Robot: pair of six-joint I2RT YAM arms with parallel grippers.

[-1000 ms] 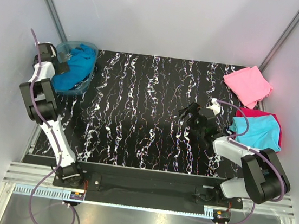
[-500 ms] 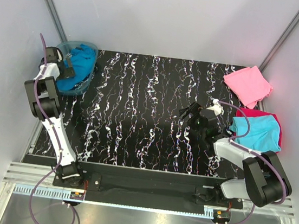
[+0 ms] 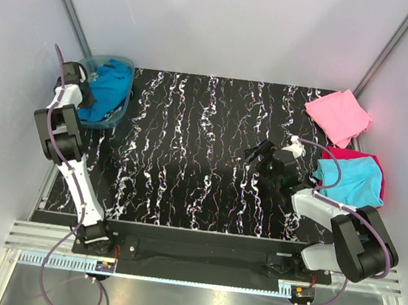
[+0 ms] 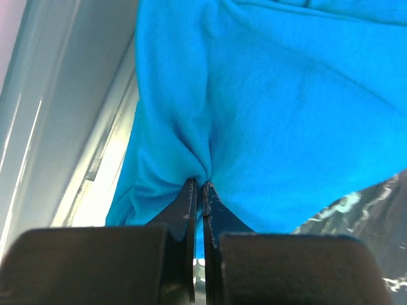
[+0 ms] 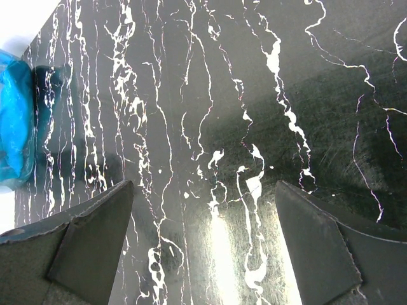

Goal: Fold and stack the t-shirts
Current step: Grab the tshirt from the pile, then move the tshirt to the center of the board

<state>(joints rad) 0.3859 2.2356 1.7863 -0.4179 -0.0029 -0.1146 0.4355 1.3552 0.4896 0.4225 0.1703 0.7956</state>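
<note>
A large teal-blue t-shirt [image 3: 109, 89] lies bunched in a translucent blue tub [image 3: 105, 60] at the table's far left corner. My left gripper [image 3: 84, 95] reaches into the tub and is shut on a fold of that shirt [image 4: 254, 95], the cloth puckering at its fingertips [image 4: 191, 190]. At the right edge a folded cyan t-shirt [image 3: 351, 178] rests on a magenta-red one [image 3: 342, 152]. A folded pink t-shirt [image 3: 338, 115] lies behind them. My right gripper [image 3: 260, 158] hovers open over the bare table, right of centre, with nothing between its fingers [image 5: 95, 235].
The black marbled tabletop [image 3: 188, 158] stretches between the tub and the folded shirts. White walls and metal frame posts close in on the left, right and back. The tub [image 5: 13, 121] shows at the left edge of the right wrist view.
My left gripper sank into the tub and closed from wide open onto the teal-blue shirt. The right arm has barely moved and stays open.
</note>
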